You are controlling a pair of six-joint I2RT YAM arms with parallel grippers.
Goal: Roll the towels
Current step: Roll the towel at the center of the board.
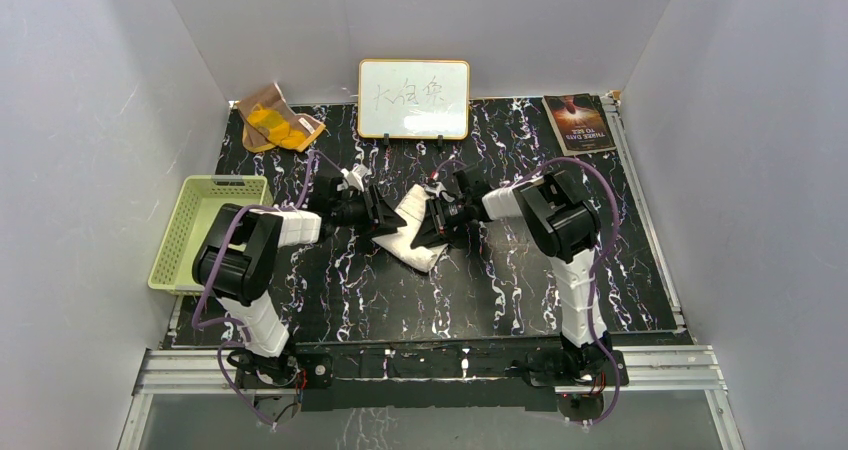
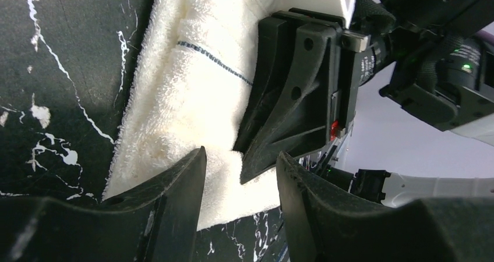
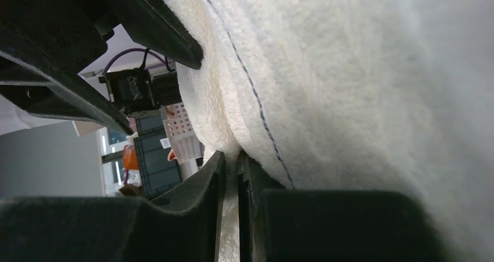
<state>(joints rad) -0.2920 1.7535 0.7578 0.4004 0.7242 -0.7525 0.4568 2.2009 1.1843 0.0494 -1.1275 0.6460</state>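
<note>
On the bench [image 1: 520, 290], the cream towel [image 1: 412, 232] lies bunched between the 2 tools, not yet a roll. Its long axis seems to run crosswise to them. The orange cloth [image 1: 280, 122] sits crumpled well behind the left tool [image 1: 385, 214], whose jaws stand apart at the towel's edge. The right tool [image 3: 231, 157] is clamped on a fold.

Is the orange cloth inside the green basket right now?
No, the orange cloth lies on the table at its far left corner, well apart from the green basket at the left edge.
</note>
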